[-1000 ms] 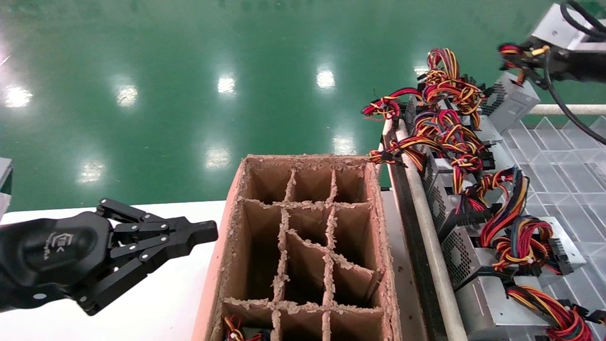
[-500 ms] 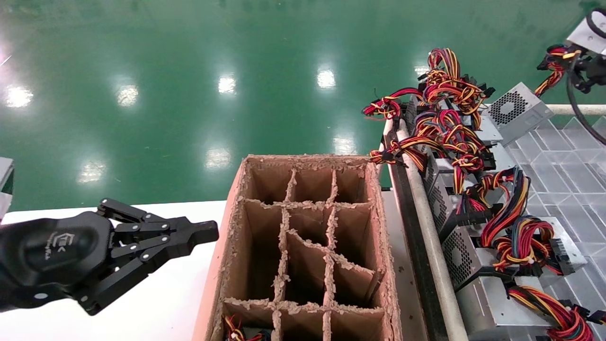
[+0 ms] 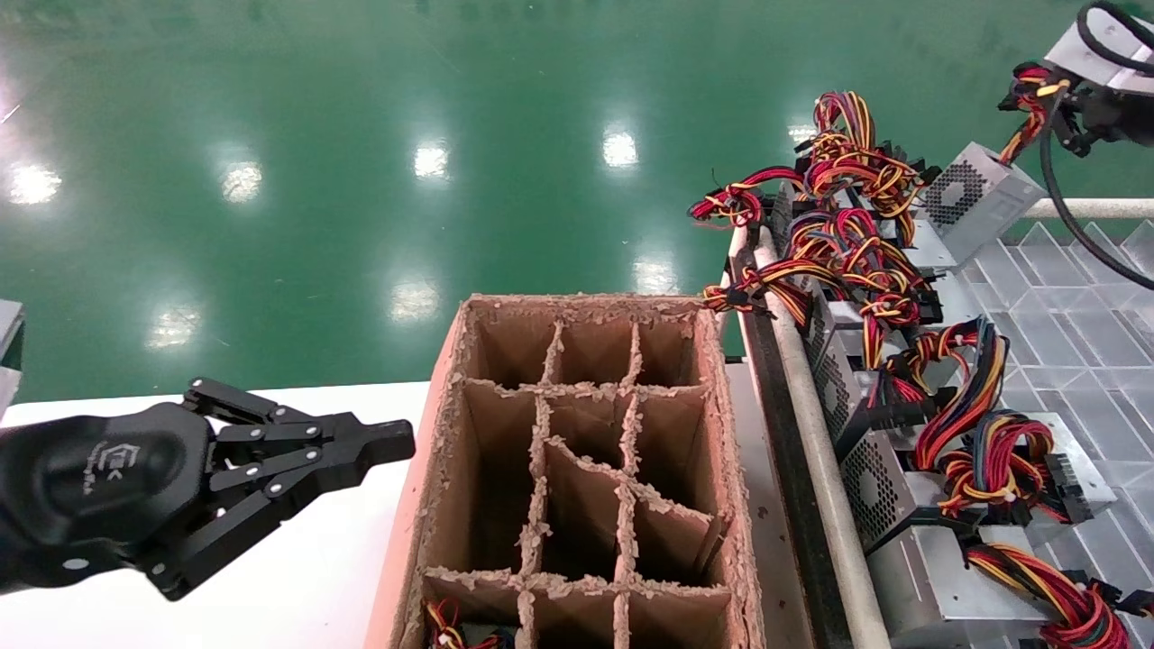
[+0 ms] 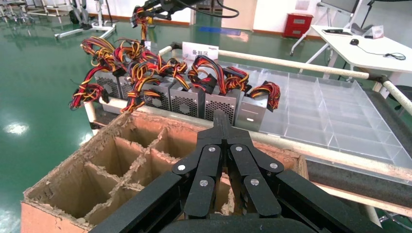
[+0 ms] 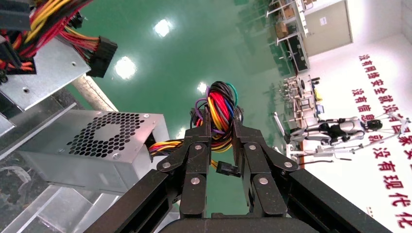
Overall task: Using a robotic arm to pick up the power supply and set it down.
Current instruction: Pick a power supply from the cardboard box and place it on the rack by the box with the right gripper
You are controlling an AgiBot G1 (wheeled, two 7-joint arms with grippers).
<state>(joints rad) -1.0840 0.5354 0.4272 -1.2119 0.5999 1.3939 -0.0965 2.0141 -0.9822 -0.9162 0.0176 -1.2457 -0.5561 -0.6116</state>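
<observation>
Upper right, my right gripper (image 5: 219,127) fingers clamp the supply's (image 3: 978,194) wires (image 5: 219,104): lifted, not yet set down; left gripper (image 3: 383,442) shut, idle.

Right gripper (image 5: 221,127) raised high at far right, jaws clamped. Left gripper (image 3: 397,442) parked, jaws together.

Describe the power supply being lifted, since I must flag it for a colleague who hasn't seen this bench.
Start at the clear tray right of the cardboard box. At the row's far end, one power supply hangs tilted. Unlike its neighbours, its wire bundle is pinched by the right gripper.
</observation>
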